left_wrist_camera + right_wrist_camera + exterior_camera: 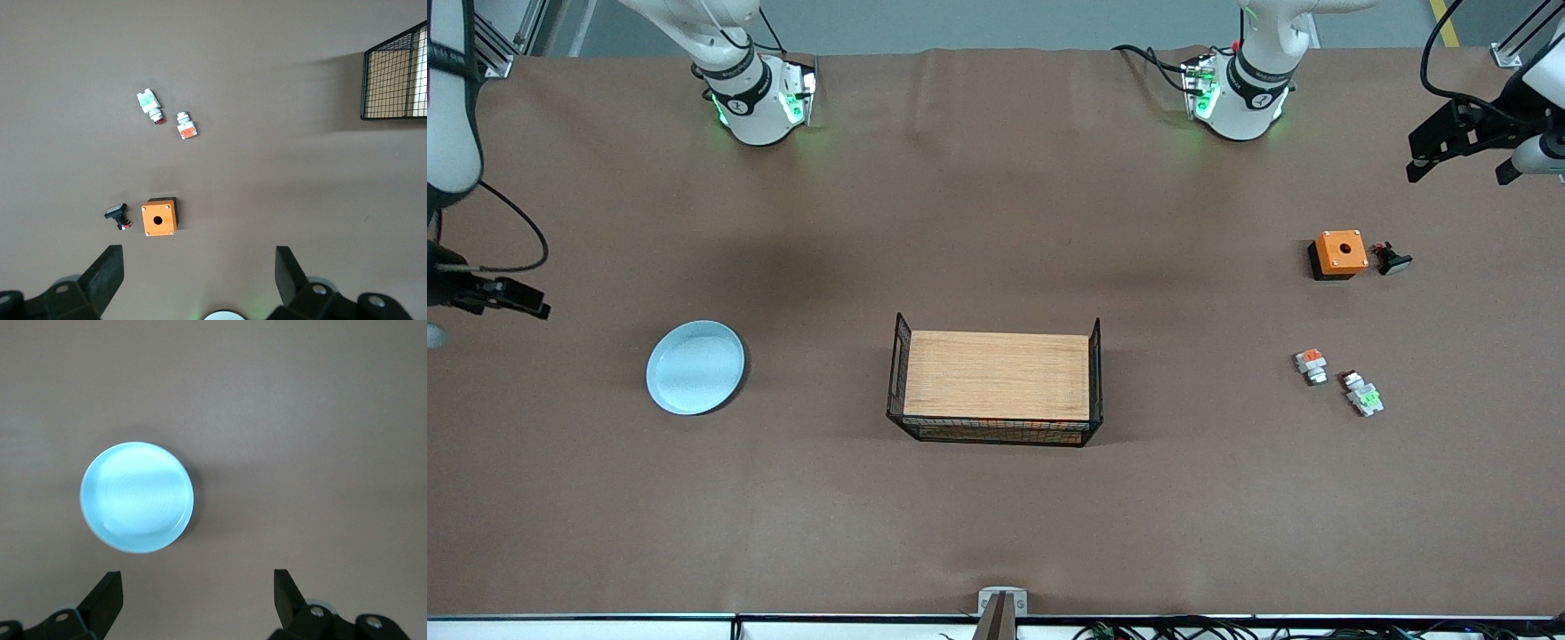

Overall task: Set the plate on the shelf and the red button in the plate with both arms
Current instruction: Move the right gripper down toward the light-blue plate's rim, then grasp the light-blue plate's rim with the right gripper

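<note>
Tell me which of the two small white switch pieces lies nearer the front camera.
The small white piece with the bright green block; the one with the orange-red block lies beside it, farther back.

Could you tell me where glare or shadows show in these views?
Right wrist view: glare washes out the plate, with a dark shadow at its edge. Left wrist view: soft shadows stretch from the basket. Front view: green light glows at both arm bases; the plate looks evenly lit.

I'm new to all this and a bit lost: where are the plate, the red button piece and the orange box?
plate (pixel 695 367): front view, middle of its dish.
red button (pixel 1362 392): front view, white body.
orange box (pixel 1340 252): front view, top face.
</note>
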Available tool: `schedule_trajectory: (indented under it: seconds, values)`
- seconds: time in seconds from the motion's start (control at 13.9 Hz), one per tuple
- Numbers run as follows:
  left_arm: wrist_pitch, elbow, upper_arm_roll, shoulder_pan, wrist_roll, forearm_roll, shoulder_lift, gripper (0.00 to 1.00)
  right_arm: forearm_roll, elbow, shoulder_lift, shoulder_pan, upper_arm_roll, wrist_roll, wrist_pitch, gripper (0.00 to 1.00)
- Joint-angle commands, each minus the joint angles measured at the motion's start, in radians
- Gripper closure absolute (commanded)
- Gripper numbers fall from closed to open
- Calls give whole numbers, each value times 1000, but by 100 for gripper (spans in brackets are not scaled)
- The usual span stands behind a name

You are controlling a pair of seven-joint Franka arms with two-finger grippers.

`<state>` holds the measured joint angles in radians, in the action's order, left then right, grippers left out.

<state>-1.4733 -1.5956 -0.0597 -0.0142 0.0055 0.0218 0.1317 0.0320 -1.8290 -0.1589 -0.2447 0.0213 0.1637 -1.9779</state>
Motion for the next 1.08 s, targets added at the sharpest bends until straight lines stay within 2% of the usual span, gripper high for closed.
schedule_trajectory:
  seconds: [0.0, 0.29, 0.65, 0.79, 1.01]
  values:
    - [2, 11, 5, -1, 7, 14, -4, 0, 2, 13, -100, -39, -17, 3, -80, 0]
    - [2, 23, 5, -1, 1, 6, -12, 0, 0, 11, -209, -41, -18, -1, -182, 0]
    - [2, 91, -2, -15, -4, 7, -81, 0, -1, 10, -298, -39, -20, -10, -263, 0]
    - [2, 89, -3, -16, -2, 6, -84, 0, -10, -7, -320, -35, -21, -12, -303, 0]
    - [5, 88, -9, -15, 4, 7, -95, 0, -70, -78, -327, -19, -21, -12, -409, 0]
